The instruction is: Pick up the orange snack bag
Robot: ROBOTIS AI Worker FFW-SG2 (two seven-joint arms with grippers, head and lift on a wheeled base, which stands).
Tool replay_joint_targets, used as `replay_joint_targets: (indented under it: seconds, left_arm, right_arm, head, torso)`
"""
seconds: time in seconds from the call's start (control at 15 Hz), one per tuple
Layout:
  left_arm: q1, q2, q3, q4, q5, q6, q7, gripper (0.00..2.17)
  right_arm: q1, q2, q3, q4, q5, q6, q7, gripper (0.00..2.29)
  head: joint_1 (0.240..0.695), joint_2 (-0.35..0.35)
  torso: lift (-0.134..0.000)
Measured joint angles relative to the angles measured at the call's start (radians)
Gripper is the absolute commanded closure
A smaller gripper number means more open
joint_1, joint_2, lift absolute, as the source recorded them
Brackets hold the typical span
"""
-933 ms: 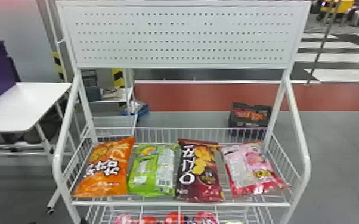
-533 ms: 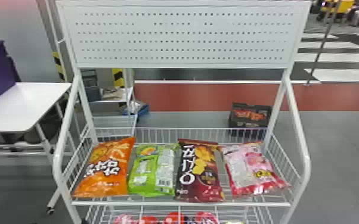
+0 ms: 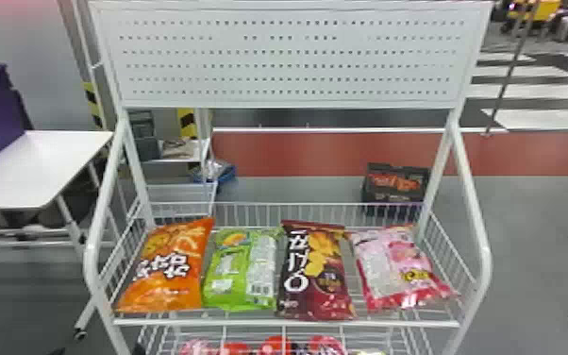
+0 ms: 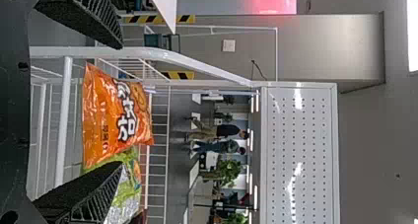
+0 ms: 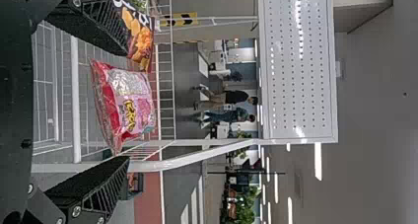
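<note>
The orange snack bag (image 3: 167,269) lies at the left end of the rack's upper wire shelf, beside a green bag (image 3: 240,271). In the left wrist view the orange bag (image 4: 111,116) appears beyond my left gripper (image 4: 122,105), whose fingers stand wide apart with nothing between them. One of those fingers covers part of the green bag. My right gripper (image 5: 128,105) is also open and holds nothing; a pink bag (image 5: 129,103) lies on the shelf beyond it.
A dark red bag (image 3: 316,274) and the pink bag fill the shelf's right half. White side rails (image 3: 474,203) and a front bar (image 3: 288,323) frame the shelf. More packages sit on the lower shelf, and a white table (image 3: 28,174) stands to the left.
</note>
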Motion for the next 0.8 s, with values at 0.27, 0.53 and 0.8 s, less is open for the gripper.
replay_joint_targets:
  seconds: [0.27,0.53,0.8]
  left_arm:
    - [-0.112,0.005,-0.047,0.028,-0.009,0.102,0.007,0.04]
    - [-0.278,0.004,-0.108,0.092,-0.003,0.272,0.011,0.09]
    - [-0.426,-0.003,-0.130,0.165,0.021,0.394,0.011,0.09]
  right_arm:
    - [0.002,0.000,0.009,-0.002,0.009,0.000,0.000,0.14]
    - [0.003,0.001,0.013,-0.002,0.017,0.000,0.000,0.14]
    - [0.001,0.004,0.014,0.001,0.022,0.000,0.000,0.14]
  head:
    - [0.499,0.000]
    - [0.499,0.000]
    - [0.499,0.000]
  torso:
    - [0.000]
    - [0.000]
    - [0.000]
